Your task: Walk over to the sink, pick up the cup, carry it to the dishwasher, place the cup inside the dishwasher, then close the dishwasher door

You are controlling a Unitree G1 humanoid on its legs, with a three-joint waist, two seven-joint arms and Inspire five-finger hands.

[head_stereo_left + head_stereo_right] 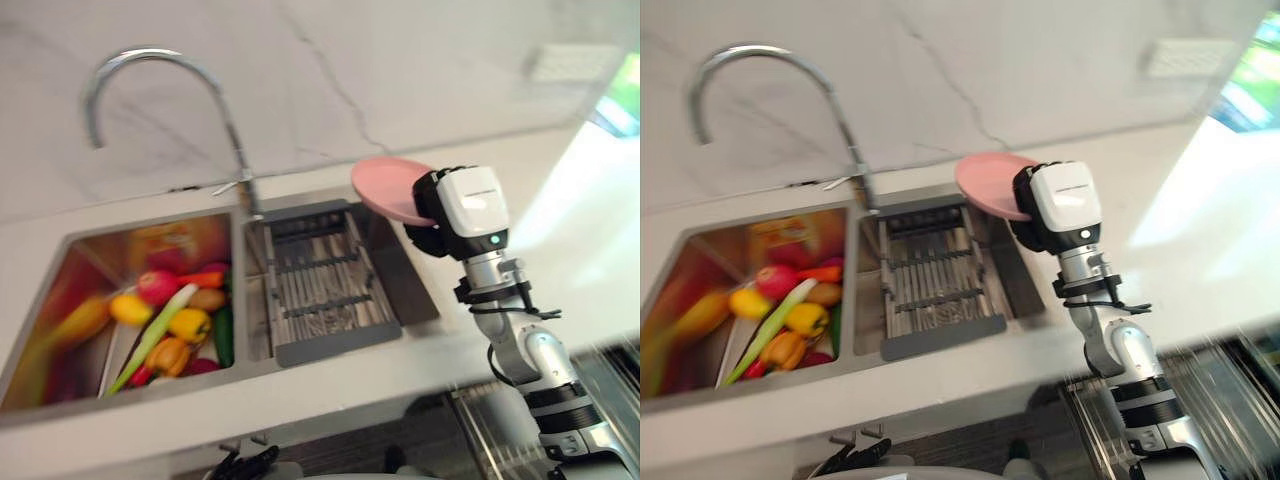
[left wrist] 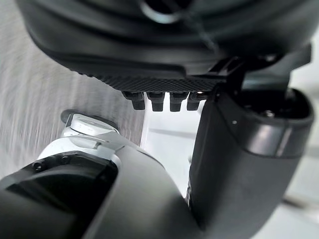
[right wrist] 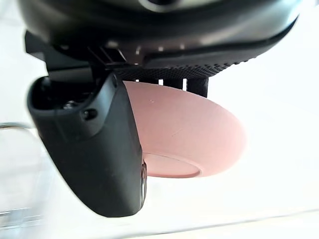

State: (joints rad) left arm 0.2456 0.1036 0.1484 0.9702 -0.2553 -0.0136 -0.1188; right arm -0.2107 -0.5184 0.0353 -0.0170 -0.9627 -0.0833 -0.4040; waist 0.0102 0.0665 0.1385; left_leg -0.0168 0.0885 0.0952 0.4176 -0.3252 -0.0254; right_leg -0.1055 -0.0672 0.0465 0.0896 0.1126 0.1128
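A shallow pink bowl [image 1: 385, 188] hangs tilted over the right rim of the steel sink [image 1: 60, 290]; no cup is visible. My right hand [image 1: 430, 222] is shut on the bowl. In the right wrist view the thumb [image 3: 94, 149] presses one side of the bowl [image 3: 199, 134] and the fingers hold its far rim. My left hand [image 1: 240, 465] hangs low below the counter's front edge. In its own wrist view the left hand [image 2: 239, 149] holds nothing and its fingers are relaxed.
The left basin holds several coloured vegetables [image 1: 170, 320]. A dark slatted rack [image 1: 320, 290] fills the right basin. A tall curved tap [image 1: 150, 60] rises behind the sink. Pale countertop [image 1: 580, 230] runs to the right. Blurred wire racks [image 1: 480, 420] show under the counter's edge.
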